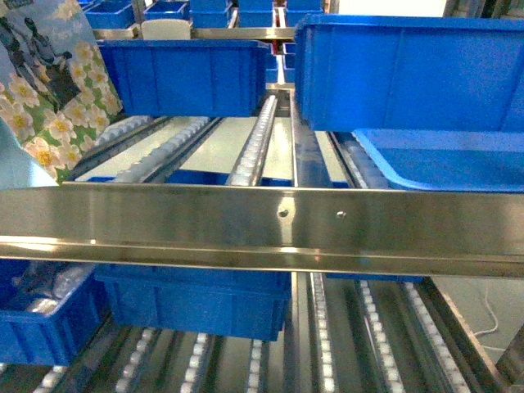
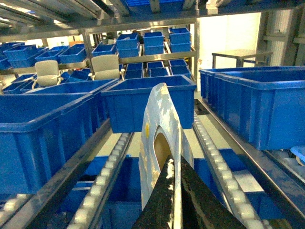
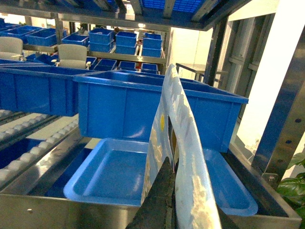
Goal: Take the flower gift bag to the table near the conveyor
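The flower gift bag (image 1: 47, 102), printed with white-yellow daisies and dark figures, hangs at the far left of the head view, over the conveyor (image 1: 254, 151) rollers. In the left wrist view the bag (image 2: 159, 114) stands edge-on, and my left gripper (image 2: 175, 161) is shut on its paper edge beside the handle hole. The right wrist view also shows a pale-blue bag (image 3: 186, 143) edge-on above a blue tray, with my right gripper (image 3: 173, 163) shut on it. Neither gripper shows in the head view. The table is in the background of both wrist views.
A shiny steel rail (image 1: 262, 225) crosses the head view in front of me. Blue bins (image 1: 180, 78) (image 1: 409, 74) stand on the sloping roller lanes, and a shallow blue tray (image 1: 442, 160) lies at the right. More bins (image 1: 192, 299) sit on the lower level.
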Robot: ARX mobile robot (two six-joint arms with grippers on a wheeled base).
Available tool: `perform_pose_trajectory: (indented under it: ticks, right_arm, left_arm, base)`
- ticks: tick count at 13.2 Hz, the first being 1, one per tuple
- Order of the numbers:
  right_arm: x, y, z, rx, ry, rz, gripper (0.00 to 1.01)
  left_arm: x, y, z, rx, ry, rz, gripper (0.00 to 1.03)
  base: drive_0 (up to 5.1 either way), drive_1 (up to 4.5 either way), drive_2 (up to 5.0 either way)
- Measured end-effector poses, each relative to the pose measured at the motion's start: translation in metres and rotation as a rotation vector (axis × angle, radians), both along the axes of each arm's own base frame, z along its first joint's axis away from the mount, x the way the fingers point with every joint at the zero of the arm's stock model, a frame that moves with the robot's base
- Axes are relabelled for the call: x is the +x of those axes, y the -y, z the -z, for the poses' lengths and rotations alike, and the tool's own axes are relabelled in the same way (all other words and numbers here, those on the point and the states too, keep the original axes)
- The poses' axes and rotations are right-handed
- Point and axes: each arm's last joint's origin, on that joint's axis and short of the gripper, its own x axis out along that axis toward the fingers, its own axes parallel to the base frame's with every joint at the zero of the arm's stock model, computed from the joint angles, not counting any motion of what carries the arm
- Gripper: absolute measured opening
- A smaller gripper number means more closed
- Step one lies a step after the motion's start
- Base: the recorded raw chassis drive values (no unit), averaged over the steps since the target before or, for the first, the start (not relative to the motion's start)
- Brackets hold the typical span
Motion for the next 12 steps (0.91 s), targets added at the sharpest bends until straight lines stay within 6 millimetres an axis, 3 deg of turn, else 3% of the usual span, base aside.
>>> perform_pose_trajectory:
  ticks: [12]
  right_arm:
    - [0.0002,0.0,0.0007,0.0,-0.004,0.0,0.02]
  left_arm:
    - [-0.0001,0.0,0.0004,0.001,-0.003,0.0,0.02]
  base:
    - [-4.5,0.31,4.1]
